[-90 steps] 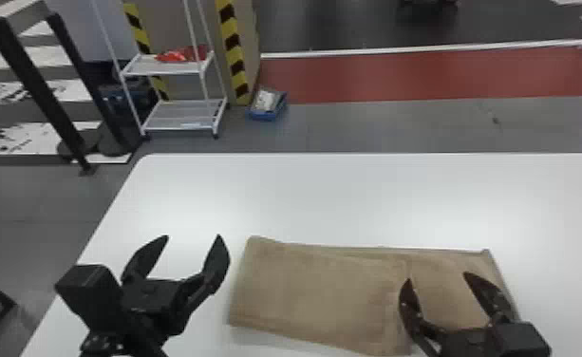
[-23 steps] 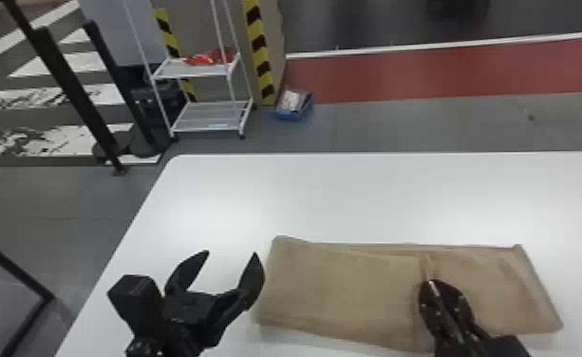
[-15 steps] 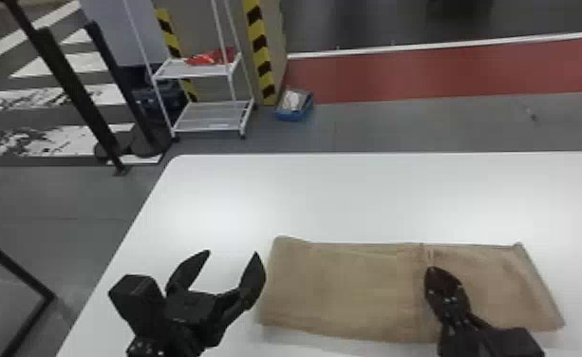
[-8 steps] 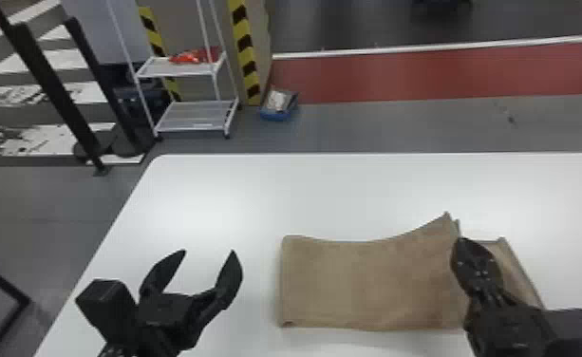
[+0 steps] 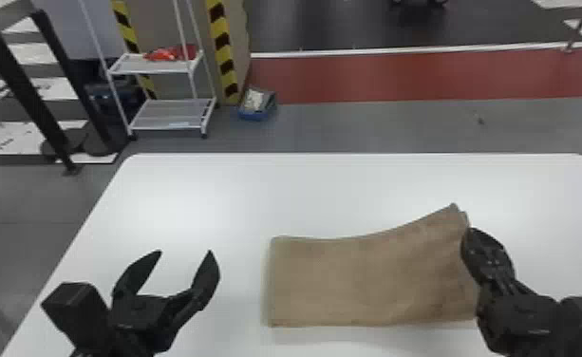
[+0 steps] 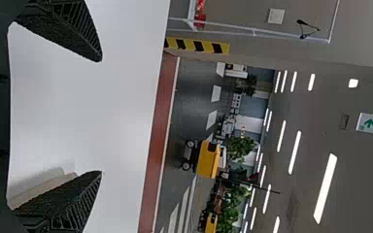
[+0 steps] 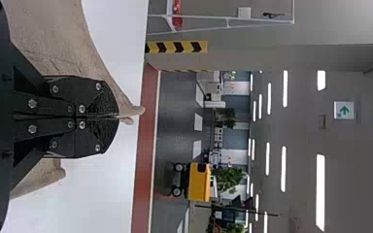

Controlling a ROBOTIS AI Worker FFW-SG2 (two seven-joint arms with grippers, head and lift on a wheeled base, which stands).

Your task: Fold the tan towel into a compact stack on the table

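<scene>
In the head view, one tan towel (image 5: 351, 280) is spread on the surface (image 5: 237, 190), its right end held raised by the tilted right gripper (image 5: 471, 232). The left gripper (image 5: 185, 251) is held apart from it, jaws wide and empty.

In the left wrist view, the towel is partly hidden by one finger (image 6: 73, 196).

In the right wrist view, the towel is pinched between closed jaws and partly covered.

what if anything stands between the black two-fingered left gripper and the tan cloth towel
Nothing visible: only flat white tabletop lies between the open left gripper and the towel. The black right gripper pinches the towel's opposite side, off that path.
</scene>
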